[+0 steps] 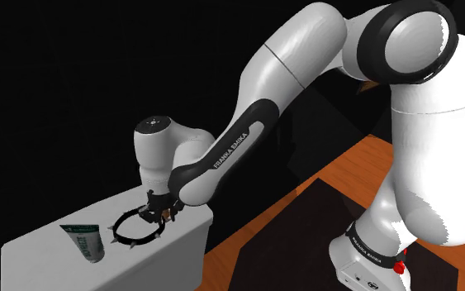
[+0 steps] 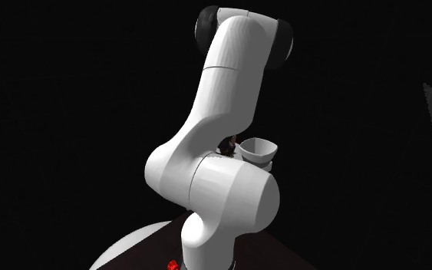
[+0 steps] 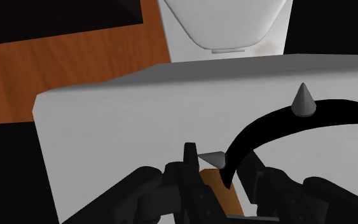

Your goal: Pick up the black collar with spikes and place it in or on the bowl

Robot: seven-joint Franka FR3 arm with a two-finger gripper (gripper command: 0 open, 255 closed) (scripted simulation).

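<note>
The black collar (image 1: 130, 228), a ring with small spikes, lies on a white block (image 1: 32, 252) at the shoulder view's lower left. My gripper (image 1: 158, 210) reaches down onto the ring's right, far side. In the wrist view the collar's black band (image 3: 279, 121), with a grey spike (image 3: 303, 100), runs down between my fingers, and my gripper (image 3: 222, 173) is shut on it. A white bowl (image 3: 225, 25) stands just beyond the collar on the same white surface (image 3: 107, 127). The second exterior view has the bowl (image 2: 258, 149) peeking out behind my arm.
A white and green tube (image 1: 87, 241) lies beside the collar, on the side away from the gripper. The block's edge (image 3: 41, 121) drops to an orange wooden floor (image 3: 75, 57). A dark mat (image 1: 305, 231) lies by my stand. Black area surrounds everything.
</note>
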